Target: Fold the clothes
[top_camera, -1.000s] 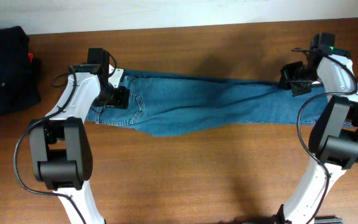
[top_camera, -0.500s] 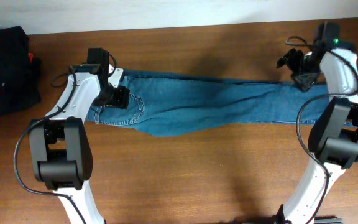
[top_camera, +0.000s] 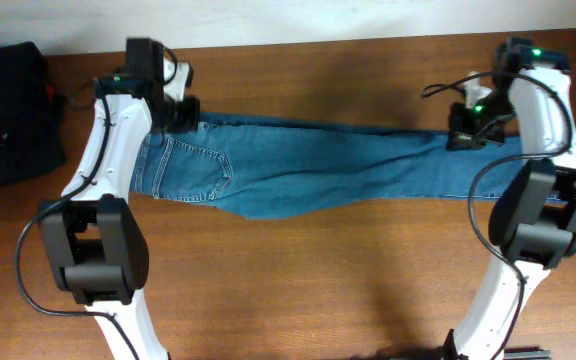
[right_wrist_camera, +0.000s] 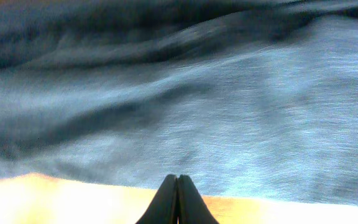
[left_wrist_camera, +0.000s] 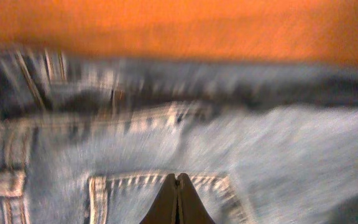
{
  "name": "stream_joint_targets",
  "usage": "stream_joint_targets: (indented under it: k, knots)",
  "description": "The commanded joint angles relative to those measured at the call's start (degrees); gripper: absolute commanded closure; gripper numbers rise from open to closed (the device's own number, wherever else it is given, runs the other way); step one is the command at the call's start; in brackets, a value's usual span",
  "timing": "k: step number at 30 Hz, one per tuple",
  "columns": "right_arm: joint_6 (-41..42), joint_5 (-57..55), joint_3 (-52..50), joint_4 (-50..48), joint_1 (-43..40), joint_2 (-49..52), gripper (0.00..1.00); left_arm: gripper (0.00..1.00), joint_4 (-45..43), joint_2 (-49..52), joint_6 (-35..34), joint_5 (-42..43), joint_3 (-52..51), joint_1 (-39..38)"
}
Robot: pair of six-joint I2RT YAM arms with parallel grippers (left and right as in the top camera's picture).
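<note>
Obscured: both wrist views are motion-smeared; the hem end of the jeans (top_camera: 318, 170) runs behind the right arm.
Left gripper (left_wrist_camera: 177, 198): clenched, tips pressed together with nothing between them, above the jeans' waist end, near the back pocket (top_camera: 196, 170).
Right gripper (right_wrist_camera: 177, 196): clenched and empty, above the jeans' lower leg.
Jeans: medium-blue denim with pale faded patches, laid out lengthwise on the bench (top_camera: 318, 280), waist toward the left arm.

Jeans (top_camera: 348, 165) span table (top_camera: 318, 290) L-to-R at mid; near-side wood open; black pile (top_camera: 3, 110) blocks far-L corner.
</note>
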State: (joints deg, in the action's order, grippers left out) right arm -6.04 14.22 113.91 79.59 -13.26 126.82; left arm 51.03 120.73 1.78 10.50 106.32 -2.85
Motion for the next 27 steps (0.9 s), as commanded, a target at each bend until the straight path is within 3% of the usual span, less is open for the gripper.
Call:
stream_joint_targets:
  k: [1, 13, 27]
  knots:
    - [-8.37, 1.68, 0.66, 0.52, 4.28, -0.31, 0.96, 0.99, 0.39, -0.66, -3.96, 3.67, 0.87, -0.96]
    - [-8.52, 0.09, -0.94, -2.36, 10.19, 0.09, 0.96, 0.99, -0.04, 6.25, -3.93, -1.25, -3.17, -3.50]
    - [-5.77, -9.46, -16.96, -15.50, 8.61, 0.11, 0.96, 0.99, 0.42, 8.72, -3.91, -3.06, -3.17, -0.76]
